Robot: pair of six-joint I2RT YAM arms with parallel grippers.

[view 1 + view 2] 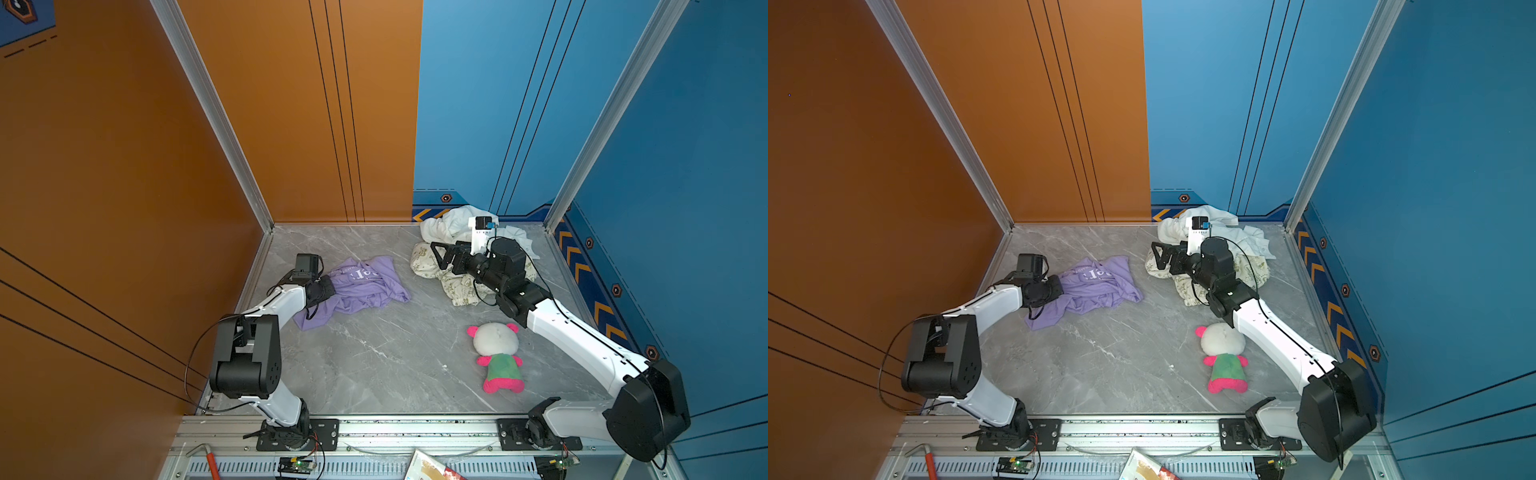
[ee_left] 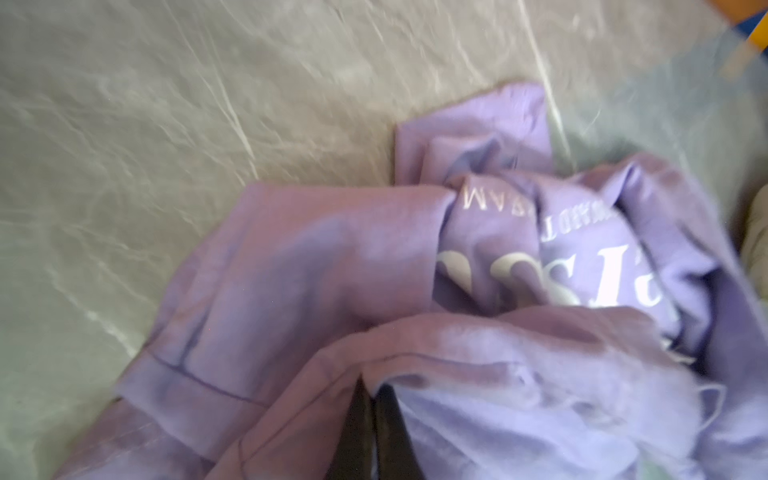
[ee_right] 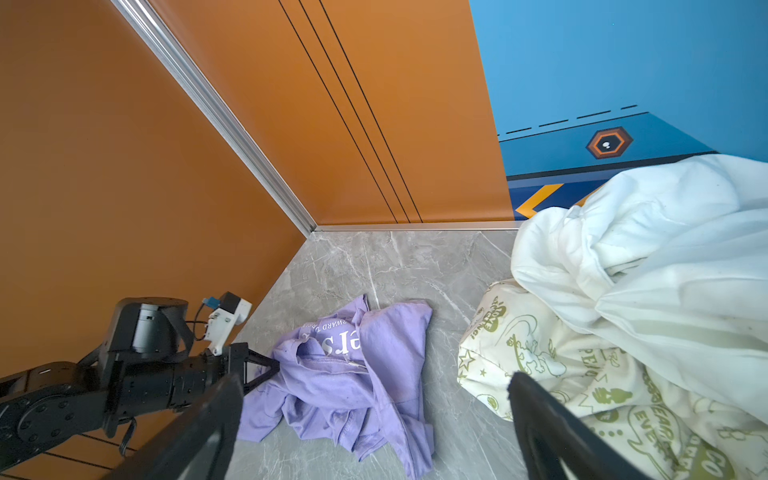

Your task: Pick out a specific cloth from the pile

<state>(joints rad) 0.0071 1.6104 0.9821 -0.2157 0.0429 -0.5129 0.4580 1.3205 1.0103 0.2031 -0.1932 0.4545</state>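
The cloth (image 1: 365, 286) (image 1: 1096, 286), a lilac T-shirt with white lettering, lies crumpled on the grey marble table left of centre, apart from the pile. My left gripper (image 1: 330, 289) (image 1: 1059, 286) is at its left edge. In the left wrist view the dark fingers (image 2: 357, 419) are pressed together on a fold of the cloth (image 2: 332, 270). The pile (image 1: 449, 226) (image 1: 1225, 224), white cloth over cream cloth with green print (image 3: 561, 353), sits at the back right. My right gripper (image 1: 438, 255) (image 1: 1158, 255) (image 3: 374, 380) hovers open at the pile's left side, holding nothing.
A pink-and-green plush toy (image 1: 496, 357) (image 1: 1225, 361) lies at front right beside the right arm. Orange wall (image 1: 124, 166) closes the left and back's left half, blue wall (image 1: 685, 208) the back's right half and the right. A red-handled tool (image 1: 210, 461) rests on the front rail.
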